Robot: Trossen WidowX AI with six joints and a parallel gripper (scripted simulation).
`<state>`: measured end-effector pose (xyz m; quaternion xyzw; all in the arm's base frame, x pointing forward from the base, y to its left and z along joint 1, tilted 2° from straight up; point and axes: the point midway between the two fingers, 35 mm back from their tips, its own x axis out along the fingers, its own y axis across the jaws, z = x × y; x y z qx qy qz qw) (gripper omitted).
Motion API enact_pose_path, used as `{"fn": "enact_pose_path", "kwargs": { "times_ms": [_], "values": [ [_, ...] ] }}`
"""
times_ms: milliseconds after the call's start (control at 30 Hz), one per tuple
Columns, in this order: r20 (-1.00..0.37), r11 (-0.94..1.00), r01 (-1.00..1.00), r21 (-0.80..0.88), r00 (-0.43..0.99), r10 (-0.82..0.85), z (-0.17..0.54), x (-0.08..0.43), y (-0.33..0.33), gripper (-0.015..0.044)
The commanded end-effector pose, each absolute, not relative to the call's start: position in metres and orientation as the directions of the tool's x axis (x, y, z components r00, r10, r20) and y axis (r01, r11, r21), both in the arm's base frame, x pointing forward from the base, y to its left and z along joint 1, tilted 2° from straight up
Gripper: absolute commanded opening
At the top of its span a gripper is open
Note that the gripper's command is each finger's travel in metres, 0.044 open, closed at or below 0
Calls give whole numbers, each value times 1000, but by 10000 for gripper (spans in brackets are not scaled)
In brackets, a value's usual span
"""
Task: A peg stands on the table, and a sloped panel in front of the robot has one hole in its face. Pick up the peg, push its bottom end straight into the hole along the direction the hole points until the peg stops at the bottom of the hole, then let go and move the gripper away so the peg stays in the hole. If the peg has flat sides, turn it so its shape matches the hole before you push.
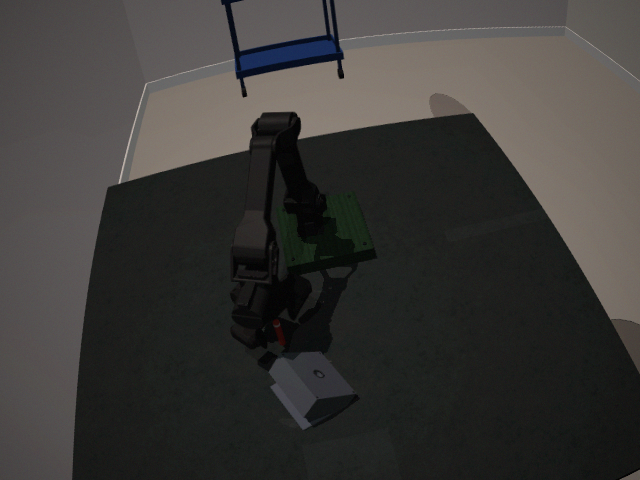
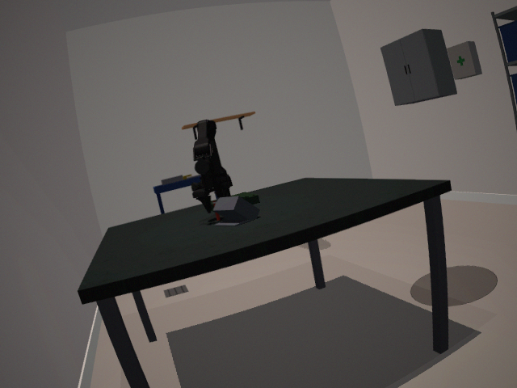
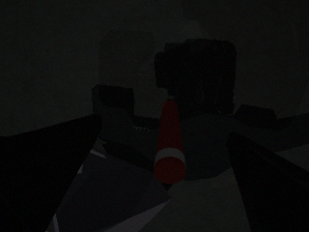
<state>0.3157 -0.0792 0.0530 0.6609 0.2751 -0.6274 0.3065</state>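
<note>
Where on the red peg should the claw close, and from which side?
On the upper shaft of the red peg, coming down from above. It stands upright beside the sloped panel, so the open claw can straddle it, leaving the bottom end free.
</note>
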Motion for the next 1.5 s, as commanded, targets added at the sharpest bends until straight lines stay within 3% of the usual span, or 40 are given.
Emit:
{"fn": "enact_pose_path", "kwargs": {
  "times_ms": [0,33,533,767,1467],
  "values": [
    [-999,-664,746,49,53,-14,49,314,-78,440],
    [-999,-664,746,49,53,-14,49,314,-78,440],
    [-998,-661,748,58,60,-20,52,315,-79,46],
    [-998,-661,748,58,60,-20,52,315,-79,0],
    [-998,-664,746,50,54,-15,122,314,-79,0]
  ]
}}
